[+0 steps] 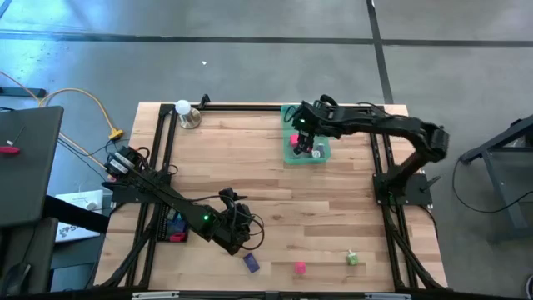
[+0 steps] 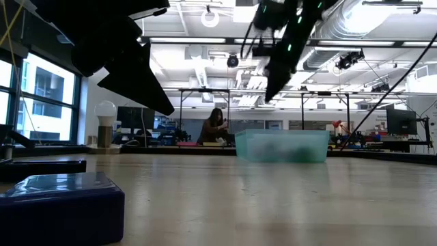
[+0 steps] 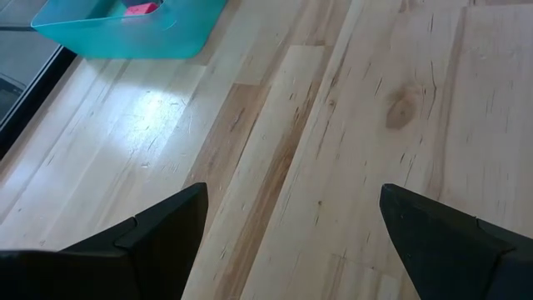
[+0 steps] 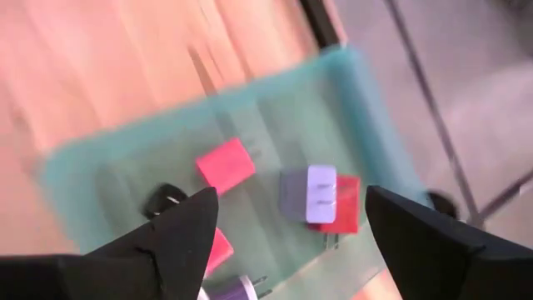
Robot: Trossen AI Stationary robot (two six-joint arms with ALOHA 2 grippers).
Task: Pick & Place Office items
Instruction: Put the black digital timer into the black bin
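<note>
A translucent green tray (image 1: 321,156) stands at the far middle of the table and holds several office items: a red block (image 4: 225,164), a grey-and-white piece on a red one (image 4: 321,196) and a black piece (image 4: 166,198). My right gripper (image 4: 291,196) hangs open above the tray with nothing between its fingers. It also shows above the tray in the high view (image 1: 301,137). On the near part of the table lie a purple block (image 1: 251,263), a pink block (image 1: 300,267) and a green block (image 1: 352,259). My left gripper (image 1: 243,227) waits open over bare wood, up and to the left of the purple block.
A black tray (image 1: 175,227) with small pieces sits at the table's left edge under the left arm. A white ball on a metal base (image 1: 185,111) stands at the far left corner. A black frame rail (image 1: 241,106) runs along the far edge. Bare wood lies between tray and blocks.
</note>
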